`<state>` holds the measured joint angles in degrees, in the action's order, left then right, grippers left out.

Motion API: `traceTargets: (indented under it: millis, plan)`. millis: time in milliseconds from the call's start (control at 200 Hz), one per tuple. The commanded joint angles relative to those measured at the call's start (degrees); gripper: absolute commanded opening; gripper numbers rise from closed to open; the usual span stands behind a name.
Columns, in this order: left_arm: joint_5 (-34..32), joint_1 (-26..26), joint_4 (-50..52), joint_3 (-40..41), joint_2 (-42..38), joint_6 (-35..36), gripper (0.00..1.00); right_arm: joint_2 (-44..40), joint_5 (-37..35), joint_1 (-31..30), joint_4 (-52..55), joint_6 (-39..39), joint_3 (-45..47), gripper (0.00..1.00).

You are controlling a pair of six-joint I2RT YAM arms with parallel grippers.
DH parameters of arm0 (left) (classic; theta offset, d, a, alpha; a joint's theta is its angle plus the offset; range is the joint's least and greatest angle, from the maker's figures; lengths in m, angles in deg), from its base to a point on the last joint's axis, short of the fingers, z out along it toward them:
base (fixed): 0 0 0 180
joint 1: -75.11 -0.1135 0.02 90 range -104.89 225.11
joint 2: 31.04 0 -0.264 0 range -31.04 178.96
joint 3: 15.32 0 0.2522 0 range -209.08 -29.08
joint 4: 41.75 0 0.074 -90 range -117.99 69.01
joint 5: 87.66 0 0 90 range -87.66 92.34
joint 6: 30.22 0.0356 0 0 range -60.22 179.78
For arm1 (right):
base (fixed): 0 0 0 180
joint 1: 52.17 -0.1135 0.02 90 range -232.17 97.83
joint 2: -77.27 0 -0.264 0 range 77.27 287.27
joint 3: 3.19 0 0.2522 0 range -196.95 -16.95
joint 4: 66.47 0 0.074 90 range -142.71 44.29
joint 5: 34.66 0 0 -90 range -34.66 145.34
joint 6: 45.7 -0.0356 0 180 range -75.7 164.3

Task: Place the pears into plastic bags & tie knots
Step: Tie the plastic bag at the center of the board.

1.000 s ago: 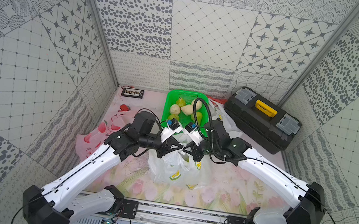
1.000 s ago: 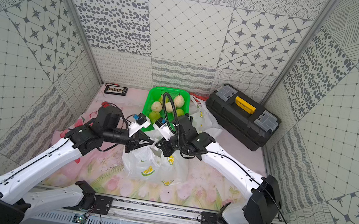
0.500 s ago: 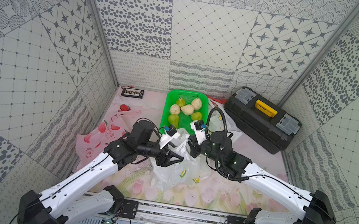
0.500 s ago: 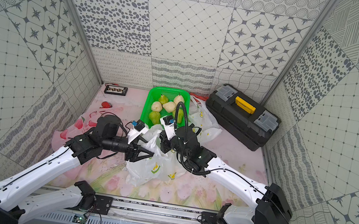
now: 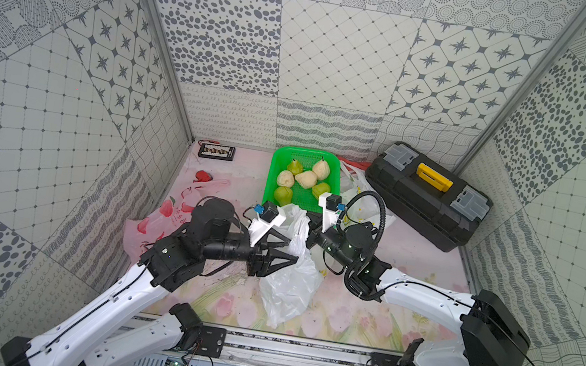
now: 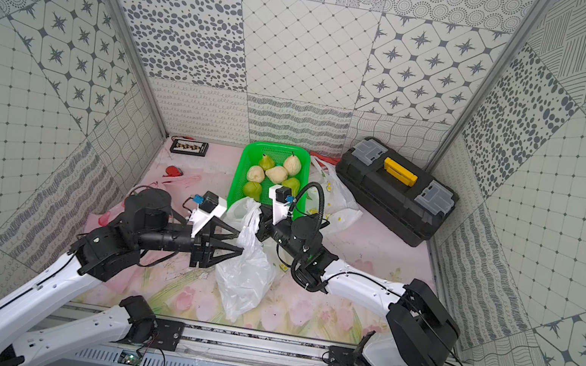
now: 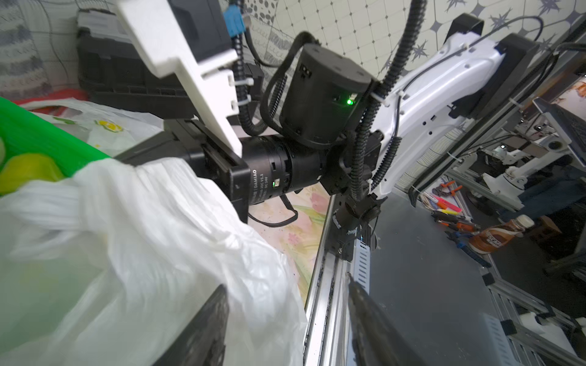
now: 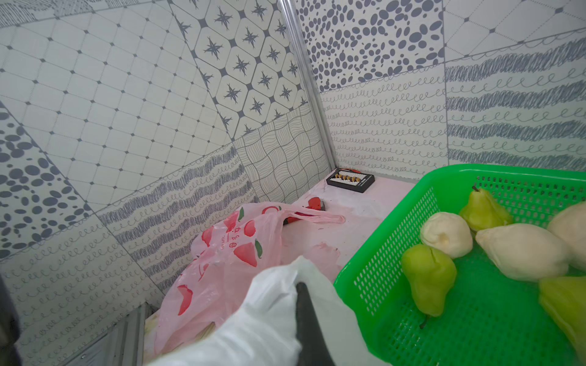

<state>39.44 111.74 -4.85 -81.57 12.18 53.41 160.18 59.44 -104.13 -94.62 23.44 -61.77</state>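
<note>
Your right gripper [image 5: 310,233] clenches the neck of the white bag [image 5: 291,283]; your left gripper [image 5: 294,250], at its 9 o'clock, stands released. Pears [image 5: 306,179]: green basket [image 5: 271,176], 12 o'clock.

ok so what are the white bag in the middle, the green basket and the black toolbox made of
White bag: thin plastic film, translucent and slightly glossy; it crumples and bunches into pleats.
Green basket: probably rigid moulded plastic; slotted walls, smooth shiny rim.
Black toolbox: hard plastic by the look, matt, with hardly any shine.
</note>
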Motion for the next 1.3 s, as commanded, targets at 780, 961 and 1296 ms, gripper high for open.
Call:
traceTargets:
  millis: [780, 961, 1296]
  plan:
    - [-7.76, -8.21, -6.62, 9.19, -1.57, -10.17, 0.34, 5.15, 11.22, 1.38, -13.04, -18.88, -1.16, 0.00]
    - [-3.75, -13.29, 2.33, 0.12, -0.08, -11.53, 0.29, 5.42, 11.48, 1.78, -13.84, -19.77, -0.97, 0.00]
    - [3.85, -14.02, -3.69, -2.15, 10.49, -18.92, 0.43, 5.03, 12.13, 1.78, -13.17, -19.48, -0.88, 0.00]
